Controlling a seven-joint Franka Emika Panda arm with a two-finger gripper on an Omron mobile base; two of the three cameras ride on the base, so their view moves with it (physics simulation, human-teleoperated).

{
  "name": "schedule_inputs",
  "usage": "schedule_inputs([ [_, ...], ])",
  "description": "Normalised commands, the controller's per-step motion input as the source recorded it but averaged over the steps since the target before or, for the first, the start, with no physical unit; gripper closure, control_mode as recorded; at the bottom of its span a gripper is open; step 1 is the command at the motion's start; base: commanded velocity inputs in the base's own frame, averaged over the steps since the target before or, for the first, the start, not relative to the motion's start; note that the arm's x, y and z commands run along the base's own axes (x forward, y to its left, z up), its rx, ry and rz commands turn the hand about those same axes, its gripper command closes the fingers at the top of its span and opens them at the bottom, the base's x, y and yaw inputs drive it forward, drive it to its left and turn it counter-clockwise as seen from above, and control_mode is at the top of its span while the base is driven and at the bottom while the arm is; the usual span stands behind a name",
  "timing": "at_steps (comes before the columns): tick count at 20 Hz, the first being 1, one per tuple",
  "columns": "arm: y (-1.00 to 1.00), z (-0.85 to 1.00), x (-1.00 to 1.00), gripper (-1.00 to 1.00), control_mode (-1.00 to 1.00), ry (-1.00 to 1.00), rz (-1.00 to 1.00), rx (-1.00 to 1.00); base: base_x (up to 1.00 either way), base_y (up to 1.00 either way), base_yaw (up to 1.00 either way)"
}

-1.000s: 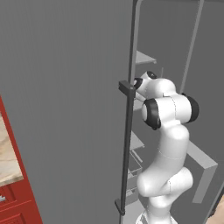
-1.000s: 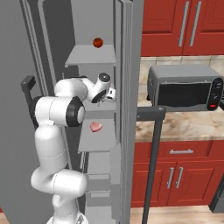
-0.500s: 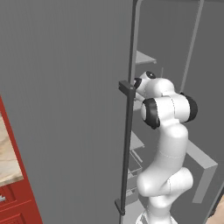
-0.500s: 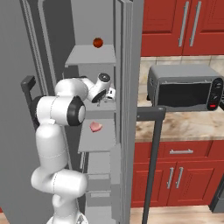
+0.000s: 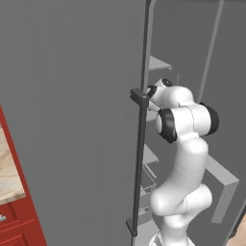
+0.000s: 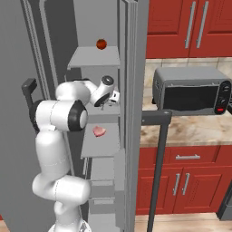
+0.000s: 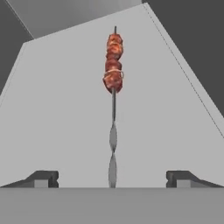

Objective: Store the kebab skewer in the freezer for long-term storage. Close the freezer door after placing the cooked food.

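Observation:
The kebab skewer (image 7: 113, 70) lies flat on a grey freezer shelf (image 7: 57, 109), its meat chunks at the far end and its metal stick pointing back toward my hand. My gripper (image 7: 112, 178) is open, its fingertips (image 7: 43, 178) spread wide on either side of the stick's near end, touching nothing. In the right base view the gripper (image 6: 108, 102) reaches into the freezer (image 6: 95, 59) over a middle shelf. The freezer door (image 5: 72, 120) stands open to the arm's left, and its long dark bar handle (image 5: 139, 158) runs close beside the arm.
A round red fruit (image 6: 101, 44) sits on the top shelf and a flat pink piece (image 6: 99, 131) on the shelf below my hand. The other grey door's edge (image 6: 133, 113) and its dark handle (image 6: 156, 167) stand to the right. A toaster oven (image 6: 190, 90) sits on the counter among red cabinets.

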Motion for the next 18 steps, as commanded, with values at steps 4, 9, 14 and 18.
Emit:
schedule_inputs([
  [4,0.0,0.05,-0.62,-1.0,-1.0,-0.13,-0.03,0.0,0.0,0.0,0.0],
  [9,0.0,0.17,-0.75,-1.0,-1.0,-0.13,-0.04,0.0,0.0,0.0,0.0],
  [14,-0.02,0.64,-0.84,-1.0,-1.0,-0.05,-0.03,-0.05,0.0,0.0,0.0],
  [18,0.0,0.79,-0.85,-1.0,-1.0,0.0,-0.02,-0.05,0.0,0.0,0.0],
])
